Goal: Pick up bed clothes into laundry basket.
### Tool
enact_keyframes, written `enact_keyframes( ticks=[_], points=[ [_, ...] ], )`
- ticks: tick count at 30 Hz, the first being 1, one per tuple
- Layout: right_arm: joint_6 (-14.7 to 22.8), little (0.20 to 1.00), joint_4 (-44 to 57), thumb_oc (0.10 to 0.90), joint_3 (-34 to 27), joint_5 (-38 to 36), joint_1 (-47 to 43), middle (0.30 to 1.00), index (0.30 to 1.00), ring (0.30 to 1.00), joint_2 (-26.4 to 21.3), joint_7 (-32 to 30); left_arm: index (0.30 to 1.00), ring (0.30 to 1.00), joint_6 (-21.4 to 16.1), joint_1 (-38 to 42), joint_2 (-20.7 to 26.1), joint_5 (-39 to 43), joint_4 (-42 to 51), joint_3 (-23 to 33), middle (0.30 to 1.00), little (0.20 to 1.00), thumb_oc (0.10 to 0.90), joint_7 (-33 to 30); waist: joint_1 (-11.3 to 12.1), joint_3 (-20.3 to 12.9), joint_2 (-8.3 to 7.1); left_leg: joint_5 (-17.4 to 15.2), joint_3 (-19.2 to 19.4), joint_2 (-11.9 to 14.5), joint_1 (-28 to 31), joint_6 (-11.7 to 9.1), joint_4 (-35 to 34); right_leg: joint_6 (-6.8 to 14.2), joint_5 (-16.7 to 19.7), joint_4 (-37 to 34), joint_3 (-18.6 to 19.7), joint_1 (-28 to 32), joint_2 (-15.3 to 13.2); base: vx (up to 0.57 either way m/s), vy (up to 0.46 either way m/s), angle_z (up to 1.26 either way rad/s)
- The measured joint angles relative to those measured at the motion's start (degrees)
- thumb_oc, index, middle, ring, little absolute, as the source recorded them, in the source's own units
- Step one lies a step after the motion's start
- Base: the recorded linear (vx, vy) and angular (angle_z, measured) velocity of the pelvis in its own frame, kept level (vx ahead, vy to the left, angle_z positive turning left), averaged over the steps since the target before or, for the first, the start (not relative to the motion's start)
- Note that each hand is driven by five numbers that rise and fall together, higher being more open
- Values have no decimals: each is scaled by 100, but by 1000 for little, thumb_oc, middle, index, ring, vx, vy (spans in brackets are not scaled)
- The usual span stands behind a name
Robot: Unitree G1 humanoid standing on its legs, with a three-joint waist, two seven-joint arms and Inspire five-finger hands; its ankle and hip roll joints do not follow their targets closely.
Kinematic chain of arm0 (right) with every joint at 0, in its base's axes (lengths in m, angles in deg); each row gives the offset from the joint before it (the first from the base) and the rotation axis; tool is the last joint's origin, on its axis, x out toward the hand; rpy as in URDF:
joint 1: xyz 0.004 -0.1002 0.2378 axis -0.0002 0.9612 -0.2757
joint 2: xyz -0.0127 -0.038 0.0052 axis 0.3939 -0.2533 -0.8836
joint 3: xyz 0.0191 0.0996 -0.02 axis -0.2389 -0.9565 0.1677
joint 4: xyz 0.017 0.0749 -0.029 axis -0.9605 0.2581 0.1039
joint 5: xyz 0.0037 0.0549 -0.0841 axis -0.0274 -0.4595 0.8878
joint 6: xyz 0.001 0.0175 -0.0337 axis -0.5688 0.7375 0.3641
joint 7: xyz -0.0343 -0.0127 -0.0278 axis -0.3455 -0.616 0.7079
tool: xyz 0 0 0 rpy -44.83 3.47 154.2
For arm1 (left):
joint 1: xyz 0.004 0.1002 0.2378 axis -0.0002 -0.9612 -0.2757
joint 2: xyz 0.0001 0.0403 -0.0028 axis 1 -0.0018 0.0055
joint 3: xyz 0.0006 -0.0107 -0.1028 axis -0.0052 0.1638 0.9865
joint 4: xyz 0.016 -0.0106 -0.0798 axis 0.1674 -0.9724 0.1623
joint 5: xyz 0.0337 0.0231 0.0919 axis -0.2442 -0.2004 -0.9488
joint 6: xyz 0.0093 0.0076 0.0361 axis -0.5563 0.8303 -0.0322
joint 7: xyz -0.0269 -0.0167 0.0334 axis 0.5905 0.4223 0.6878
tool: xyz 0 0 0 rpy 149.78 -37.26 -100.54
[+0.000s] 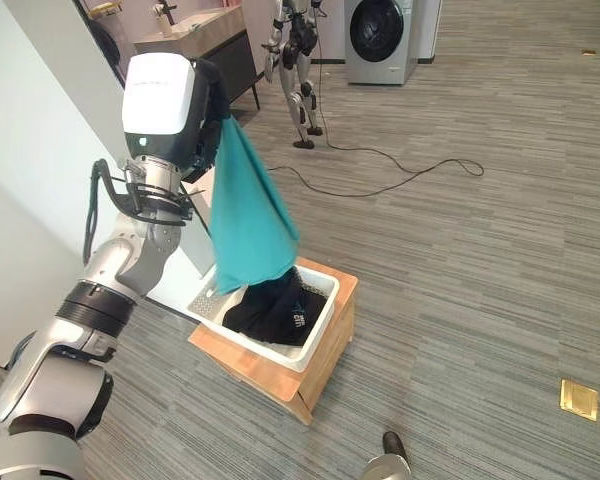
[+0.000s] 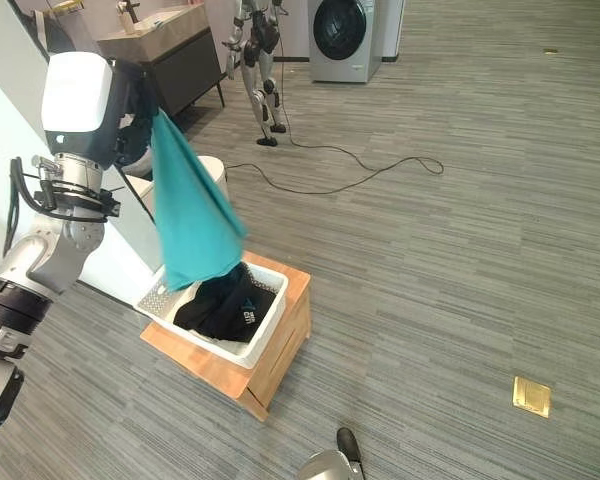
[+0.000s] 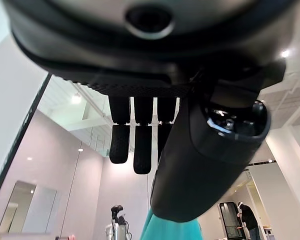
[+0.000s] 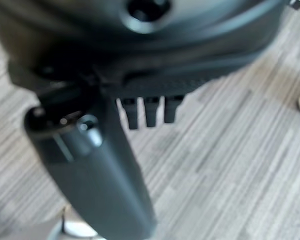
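The grey striped floor spreads far and right around my work, with a washing machine and another robot standing at the far end. Near me, a low wooden stand carries the white laundry basket, which already has a dark garment lying in it. My left arm is raised at the left of the scene, and from my left hand hangs the teal cloth, draping down so that its lower edge reaches the far-left part of the basket, over or against the dark garment. In my judgement the step is the drop: I should lower the arm so the cloth folds into the basket rather than over its rim, bring the hand a little to the right so the bulk hangs over the middle, and only then let go; releasing from this height risks the cloth sliding off the left wall onto the floor. The grip itself is hard to read: the wrist housing hides it from above, and the left wrist view shows my fingers hanging nearly straight with the teal below the thumb, so I cannot tell how the cloth is pinched. My right hand hangs idle over bare floor, its fingers relaxed and holding nothing.
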Motion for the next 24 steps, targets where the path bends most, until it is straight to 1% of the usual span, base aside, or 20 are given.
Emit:
enact_keyframes(
  ticks=[4, 5, 12, 21, 24],
  points=[
    [14, 900, 14, 800, 40, 7, -101, 900, 900, 900, -1, -50, 300, 300, 47, -127, -195, -1, -260, -11, 300, 300, 400, 106, 82, 7, 47, -15, -8, 4, -88, 6, 0, -4, 4, -1, -6, -85, 2, 4, -24, 1],
    [13, 900, 12, 800, 40, 8, -134, 900, 900, 900, -1, -60, 300, 300, 77, -219, -199, -1, -281, -11, 300, 300, 400, 121, 72, 7, 56, -15, -6, 5, -96, 6, 0, -6, 6, -1, -2, -97, 3, 0, 0, 0],
    [15, 900, 15, 800, 111, 68, -145, 900, 900, 900, 1, -132, 300, 300, 133, -813, -301, 1, -331, -3, 300, 300, 400, 231, 96, 25, 31, -15, -7, 6, -141, 6, 20, -6, 6, 1, -8, -130, 5, 4, -10, 0],
    [53, 900, 15, 800, 161, 131, -128, 900, 900, 900, 72, -129, 300, 300, 132, -883, -297, 0, -248, 152, 300, 300, 400, 229, 214, 105, -88, -14, -15, 27, -100, 5, 17, -7, 7, 1, -28, -82, 24, 4, -12, 0],
    [56, 900, 14, 800, 210, 130, -123, 900, 900, 900, 107, -126, 300, 300, 135, -907, -297, 1, -252, 302, 300, 300, 400, 228, 295, 165, -179, -15, -28, 49, -83, 5, 1, -13, 11, 1, -40, -59, 41, 0, 0, 0]
  ],
)
